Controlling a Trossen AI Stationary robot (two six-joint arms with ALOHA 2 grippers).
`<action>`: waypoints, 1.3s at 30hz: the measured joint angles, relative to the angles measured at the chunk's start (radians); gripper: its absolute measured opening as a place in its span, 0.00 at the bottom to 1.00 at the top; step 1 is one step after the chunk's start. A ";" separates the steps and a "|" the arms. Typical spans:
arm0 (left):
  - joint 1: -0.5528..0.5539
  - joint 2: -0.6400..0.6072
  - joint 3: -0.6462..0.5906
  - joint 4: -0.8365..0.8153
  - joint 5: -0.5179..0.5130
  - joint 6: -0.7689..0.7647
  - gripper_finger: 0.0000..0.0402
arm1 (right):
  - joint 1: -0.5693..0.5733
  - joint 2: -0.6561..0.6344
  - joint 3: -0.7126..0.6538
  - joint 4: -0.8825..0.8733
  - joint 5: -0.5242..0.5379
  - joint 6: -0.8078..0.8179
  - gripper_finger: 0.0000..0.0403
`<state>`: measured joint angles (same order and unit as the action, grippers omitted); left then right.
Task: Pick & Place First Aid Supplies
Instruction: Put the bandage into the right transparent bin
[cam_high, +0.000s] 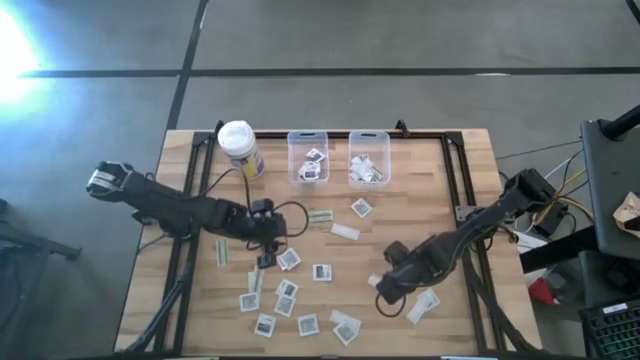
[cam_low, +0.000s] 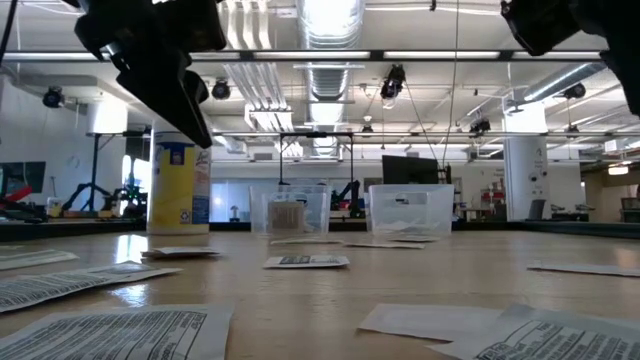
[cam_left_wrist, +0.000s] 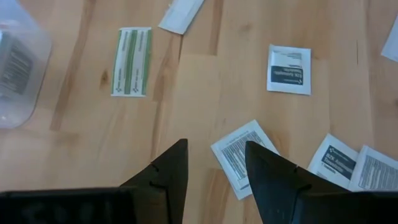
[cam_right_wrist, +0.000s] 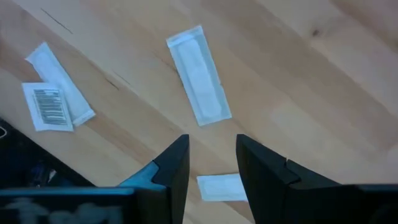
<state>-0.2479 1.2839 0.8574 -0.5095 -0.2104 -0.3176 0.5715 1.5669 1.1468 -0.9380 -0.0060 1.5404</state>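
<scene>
My right gripper hung parted and empty over the table, a small white packet lying flat just beneath its fingertips and a long strip just ahead. My left gripper also stood open and empty. These packets looked light, thin and limp; I judged an edge the best hold.

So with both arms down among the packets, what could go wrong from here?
The open right gripper hovers over a small white packet lying flat on the table; flat packets may slip instead of lifting.

The open left gripper sits beside a square packet with others close, so it might drag or grab two.
</scene>
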 joint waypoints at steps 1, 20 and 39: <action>-0.002 0.000 0.000 0.000 0.000 0.000 0.38 | 0.002 0.000 -0.012 0.018 -0.003 0.006 0.32; -0.003 0.000 -0.010 -0.002 -0.042 -0.002 0.38 | 0.018 0.000 -0.194 0.373 -0.003 0.062 0.23; -0.003 0.000 -0.013 0.001 -0.045 -0.009 0.38 | 0.039 0.229 0.034 0.228 -0.108 -0.056 0.20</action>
<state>-0.2504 1.2841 0.8444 -0.5080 -0.2558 -0.3267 0.6106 1.7957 1.1807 -0.7096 -0.1135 1.4846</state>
